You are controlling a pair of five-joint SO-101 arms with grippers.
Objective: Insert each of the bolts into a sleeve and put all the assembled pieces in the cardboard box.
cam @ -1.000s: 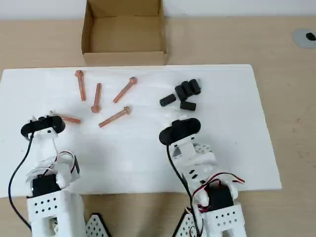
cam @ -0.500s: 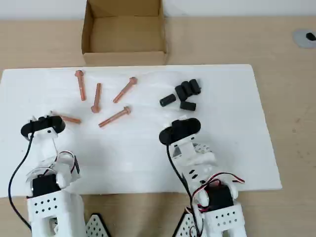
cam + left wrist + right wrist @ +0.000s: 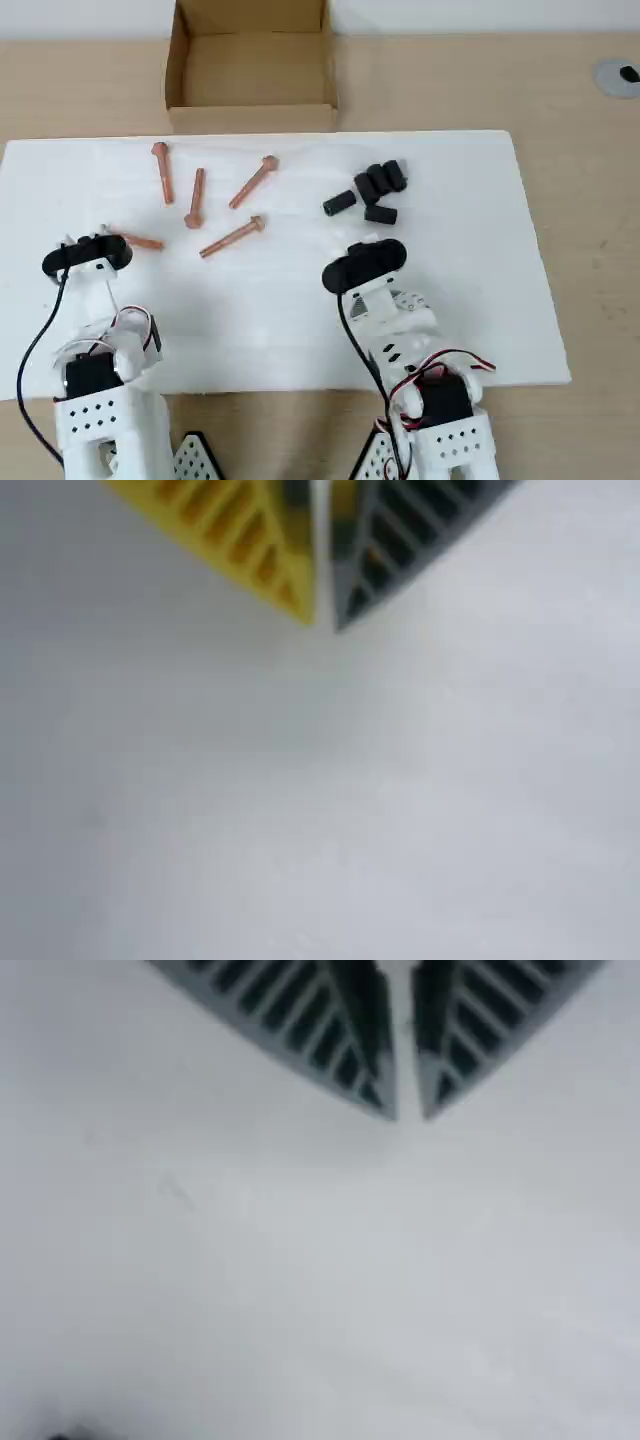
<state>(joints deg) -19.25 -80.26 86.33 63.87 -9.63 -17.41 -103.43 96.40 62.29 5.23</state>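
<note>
Nothing has moved. High view: bolts lie at ten o'clock, sleeves clustered toward one, box at eleven. Left wrist: left pincer closed, empty. Right wrist: right pincer likewise. Touching sleeves could scatter when one is picked.

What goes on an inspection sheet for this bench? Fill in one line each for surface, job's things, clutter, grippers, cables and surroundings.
Surface: white foam sheet on a wooden table.
Job's things: five bolts loose on the sheet; black sleeves clustered apart from them; cardboard box empty.
Clutter: nothing seen.
Grippers: left gripper and right gripper shut, holding nothing, over the sheet.
Cables: black cable beside one arm; red and white wires at the other's base.
Surroundings: grey disc on the table, beyond the sheet.
</note>
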